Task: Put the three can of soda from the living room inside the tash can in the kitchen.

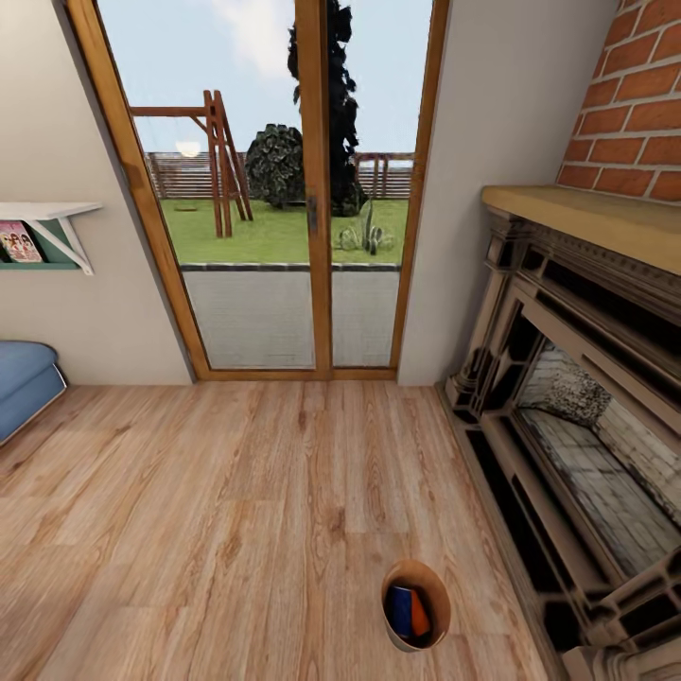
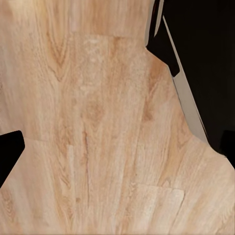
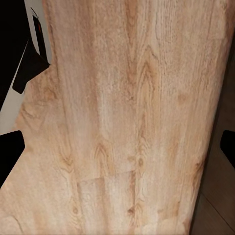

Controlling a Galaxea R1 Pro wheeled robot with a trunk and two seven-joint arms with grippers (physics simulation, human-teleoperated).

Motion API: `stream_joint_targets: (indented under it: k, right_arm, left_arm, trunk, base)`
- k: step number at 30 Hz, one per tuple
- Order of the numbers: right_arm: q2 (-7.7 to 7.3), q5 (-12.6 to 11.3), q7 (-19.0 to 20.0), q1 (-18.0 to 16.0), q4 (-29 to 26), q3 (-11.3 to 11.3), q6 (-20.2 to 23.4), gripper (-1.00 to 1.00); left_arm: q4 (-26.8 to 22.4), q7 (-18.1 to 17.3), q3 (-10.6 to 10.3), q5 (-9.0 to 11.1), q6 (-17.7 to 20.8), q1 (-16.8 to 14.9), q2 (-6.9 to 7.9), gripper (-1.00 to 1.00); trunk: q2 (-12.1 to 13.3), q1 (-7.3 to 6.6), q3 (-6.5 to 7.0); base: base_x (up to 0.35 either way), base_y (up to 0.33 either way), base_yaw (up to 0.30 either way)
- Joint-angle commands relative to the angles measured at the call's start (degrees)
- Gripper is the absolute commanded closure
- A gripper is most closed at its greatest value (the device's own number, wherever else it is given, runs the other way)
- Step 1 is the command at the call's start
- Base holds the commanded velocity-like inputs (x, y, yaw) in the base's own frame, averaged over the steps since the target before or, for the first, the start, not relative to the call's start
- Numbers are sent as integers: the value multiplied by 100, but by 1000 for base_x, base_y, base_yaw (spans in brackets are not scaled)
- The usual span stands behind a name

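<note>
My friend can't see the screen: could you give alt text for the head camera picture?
A small bin holding an orange and a dark blue soda can stands on a wood plank floor, beside a brick fireplace. Wood-framed glass doors beyond show a garden.

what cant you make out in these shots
- Head view: the light grey cylindrical bin with brown inner wall shows a dark blue and an orange can; its wall hides whether a third lies inside.
- Head view: the blue sofa is cut off by the picture's edge.
- Wrist views: dark finger parts at the edges; jaw state unclear.
</note>
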Motion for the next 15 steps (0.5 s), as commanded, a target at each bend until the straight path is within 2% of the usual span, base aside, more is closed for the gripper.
stream_joint_targets:
  k: [1, 15]
  right_arm:
    - [0, 0, 0, 0, 0, 0, 0, -100]
    - [6, 6, 0, 0, 0, 8, 0, -100]
  left_arm:
    - [-16, 0, 3, 0, -1, -6, -2, -100]
    - [-280, -2, 5, -5, 5, -46, -123, -100]
  trunk:
    - [0, 0, 0]
    - [0, 0, 0]
  base:
    - [0, 0, 0]
    - [0, 0, 0]
